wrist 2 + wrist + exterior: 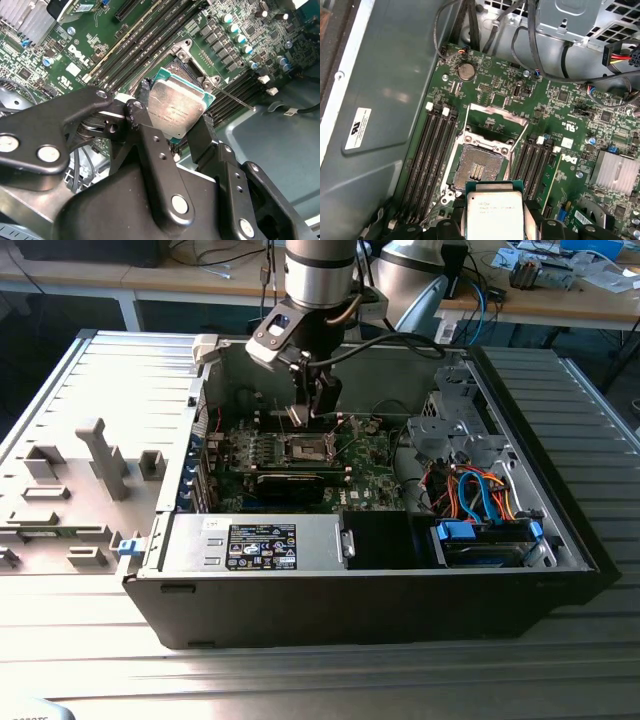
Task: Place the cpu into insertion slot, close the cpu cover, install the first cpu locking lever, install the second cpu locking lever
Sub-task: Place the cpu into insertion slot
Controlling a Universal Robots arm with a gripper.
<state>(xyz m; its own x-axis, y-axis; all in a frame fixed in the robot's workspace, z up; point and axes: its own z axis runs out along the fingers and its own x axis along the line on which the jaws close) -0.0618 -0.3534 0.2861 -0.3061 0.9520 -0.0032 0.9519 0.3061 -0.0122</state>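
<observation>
A ribbed grey metal worktop (400,680) is carrying an open black computer case (350,612) sitting near its middle, while a grey ribbed panel (130,380) is lying flat at the case's nine o'clock in the exterior view.

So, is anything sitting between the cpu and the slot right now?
Nothing visible. The gripper holds the cpu above the board; in the first wrist view the slot lies open, contacts bare. The cover is swung back off it, on the side away from the cpu.
</observation>
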